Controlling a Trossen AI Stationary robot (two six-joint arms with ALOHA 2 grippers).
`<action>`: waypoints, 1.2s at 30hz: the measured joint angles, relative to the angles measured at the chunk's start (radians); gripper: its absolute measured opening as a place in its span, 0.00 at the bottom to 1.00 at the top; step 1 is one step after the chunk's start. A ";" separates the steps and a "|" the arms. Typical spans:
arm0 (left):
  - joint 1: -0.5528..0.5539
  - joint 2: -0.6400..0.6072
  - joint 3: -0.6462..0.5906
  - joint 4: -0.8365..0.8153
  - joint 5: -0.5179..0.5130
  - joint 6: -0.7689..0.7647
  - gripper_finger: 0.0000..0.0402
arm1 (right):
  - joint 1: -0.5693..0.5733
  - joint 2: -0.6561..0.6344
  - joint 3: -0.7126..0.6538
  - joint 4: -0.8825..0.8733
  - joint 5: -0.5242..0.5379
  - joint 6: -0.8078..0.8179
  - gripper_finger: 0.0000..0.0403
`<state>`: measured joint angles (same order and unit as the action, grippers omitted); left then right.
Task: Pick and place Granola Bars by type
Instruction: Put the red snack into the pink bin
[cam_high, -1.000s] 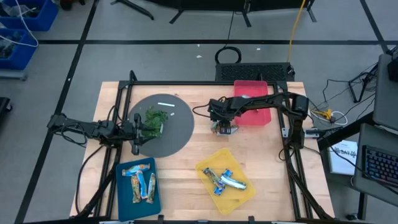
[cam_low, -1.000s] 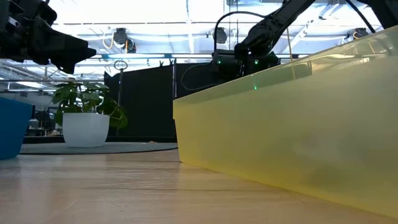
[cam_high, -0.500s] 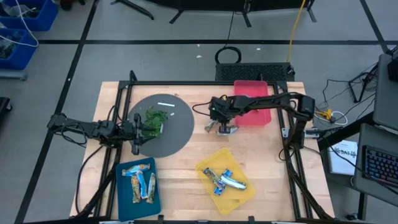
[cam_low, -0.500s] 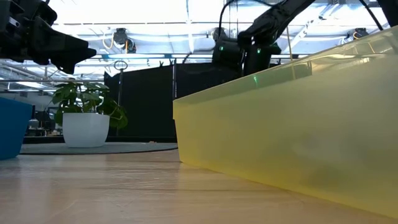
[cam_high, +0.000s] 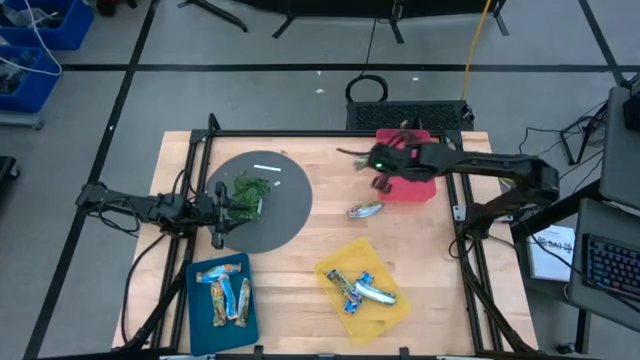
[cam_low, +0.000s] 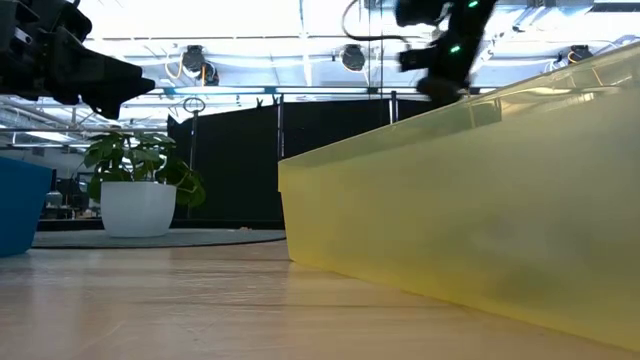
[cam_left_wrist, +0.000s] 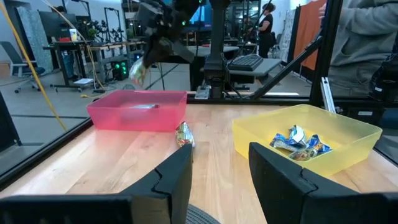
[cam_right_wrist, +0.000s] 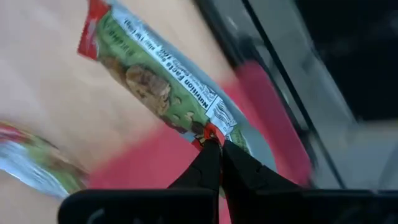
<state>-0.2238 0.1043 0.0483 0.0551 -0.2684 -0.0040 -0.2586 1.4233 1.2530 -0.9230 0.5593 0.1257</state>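
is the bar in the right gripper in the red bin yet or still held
Held, not yet in. The right gripper is shut on the bar by one end, hanging it above the red bin.

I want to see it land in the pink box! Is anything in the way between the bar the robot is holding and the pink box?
Nothing visible blocks it. The right gripper is shut on a green-wrapped bar and is at the red bin's edge. The other loose bar lies on the table, off to the side.

Glossy crinkled bar wrapper (cam_right_wrist: 163, 87); translucent plastic yellow bin (cam_low: 470, 210); wooden table (cam_high: 310, 240).
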 joint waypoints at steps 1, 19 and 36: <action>0.000 0.000 0.000 0.000 0.000 0.000 0.41 | -0.007 -0.023 0.000 -0.056 0.019 0.052 0.00; 0.000 0.000 0.000 0.000 -0.001 0.000 0.41 | -0.306 -0.089 -0.389 0.051 -0.319 0.213 0.02; 0.000 0.000 0.000 0.000 -0.001 0.000 0.41 | -0.149 -0.237 -0.397 0.334 -0.430 0.038 0.44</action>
<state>-0.2239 0.1047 0.0483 0.0551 -0.2691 -0.0040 -0.4074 1.1866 0.8557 -0.5888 0.1292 0.1641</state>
